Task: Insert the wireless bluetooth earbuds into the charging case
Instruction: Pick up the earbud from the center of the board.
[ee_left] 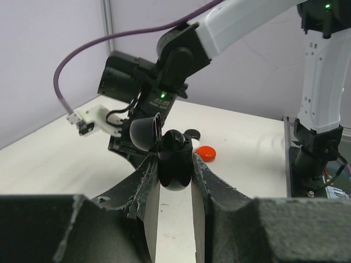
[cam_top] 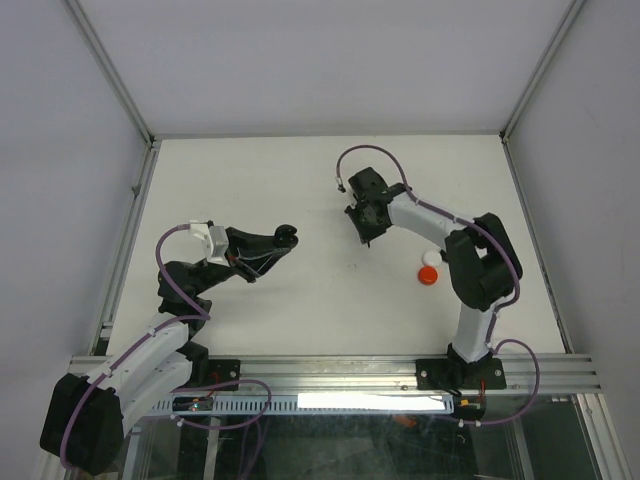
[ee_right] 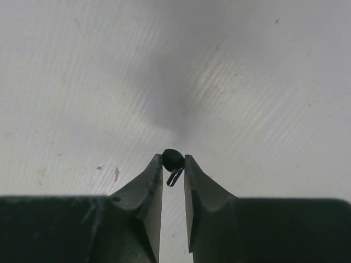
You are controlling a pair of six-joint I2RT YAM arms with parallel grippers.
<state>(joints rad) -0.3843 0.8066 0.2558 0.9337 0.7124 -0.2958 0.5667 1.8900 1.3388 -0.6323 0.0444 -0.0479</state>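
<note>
The right gripper (ee_right: 174,162) is clamped on a black earbud (ee_right: 172,158), which sits pinched at the very fingertips with its short stem pointing back between the fingers; whether the bud touches the table (cam_top: 250,180) cannot be told. The left gripper (ee_left: 175,174) is closed on a black charging case (ee_left: 175,150), its lid tipped open to the left. In the top view the two grippers stand near each other across the middle of the table, with bare surface between them. A red puck (cam_top: 428,277) and a white puck (cam_top: 431,259) lie touching beside the right arm, well apart from its fingers. Wide room lies open toward the far edge and the left side. The table is white and faintly scuffed; pale walls (cam_top: 300,60) close in three sides and a metal rail (cam_top: 330,372) runs along the near edge.
</note>
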